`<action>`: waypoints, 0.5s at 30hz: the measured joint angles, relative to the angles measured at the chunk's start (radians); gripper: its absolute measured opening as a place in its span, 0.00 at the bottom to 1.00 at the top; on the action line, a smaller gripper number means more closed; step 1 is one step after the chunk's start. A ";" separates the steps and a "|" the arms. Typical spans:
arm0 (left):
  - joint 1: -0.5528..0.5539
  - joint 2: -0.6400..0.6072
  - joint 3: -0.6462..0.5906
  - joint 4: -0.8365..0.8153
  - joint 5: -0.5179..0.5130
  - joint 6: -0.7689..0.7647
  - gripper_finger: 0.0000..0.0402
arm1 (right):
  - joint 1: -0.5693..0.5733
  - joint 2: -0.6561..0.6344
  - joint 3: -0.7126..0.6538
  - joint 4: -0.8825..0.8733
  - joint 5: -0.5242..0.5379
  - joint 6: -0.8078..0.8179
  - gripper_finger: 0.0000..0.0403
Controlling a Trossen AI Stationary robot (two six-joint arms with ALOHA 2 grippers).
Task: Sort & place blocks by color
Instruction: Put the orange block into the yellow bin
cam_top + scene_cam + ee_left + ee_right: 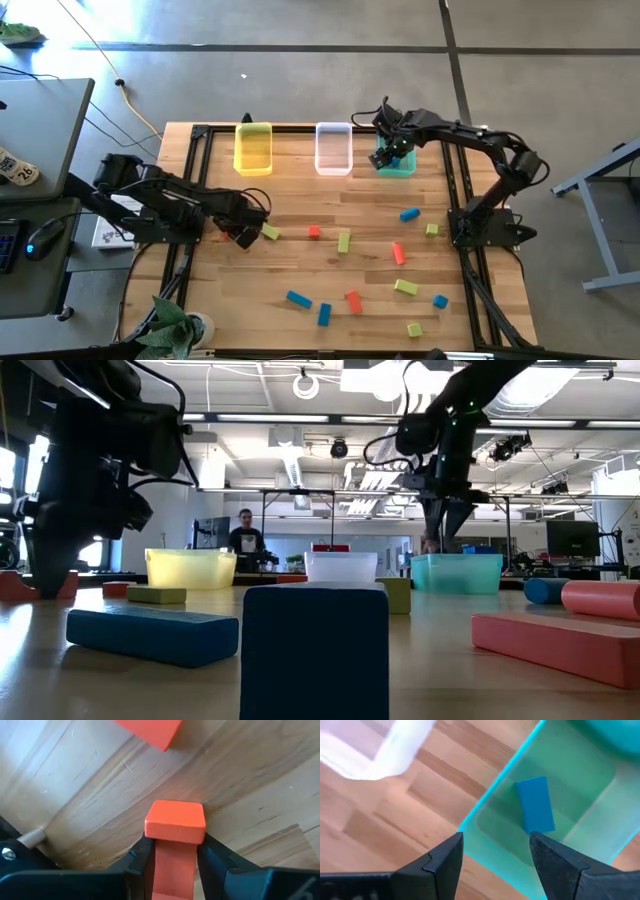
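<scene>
Almost nothing here is legible. A white tag [14, 167] on the desk left of the table carries dark digits that look like "26", though the reading is uncertain. The blocks, bins, arms and table show no lettering, and the screens in the room behind are unreadable.

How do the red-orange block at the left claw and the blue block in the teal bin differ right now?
The red-orange block sits between the left claw's fingers on the bare wooden table; the blue block lies loose inside the teal bin, with the right claw open above it. One is red-orange and unsorted, the other blue and already binned. Both are small solid bars.
</scene>
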 joint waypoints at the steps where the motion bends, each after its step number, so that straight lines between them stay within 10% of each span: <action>1: 0.000 -0.013 -0.002 0.002 -0.003 0.002 0.22 | 0.009 -0.011 0.000 0.000 0.000 0.007 0.54; 15: 0.001 -0.282 -0.002 0.038 -0.101 0.003 0.06 | 0.161 -0.112 0.000 0.015 0.001 0.162 0.53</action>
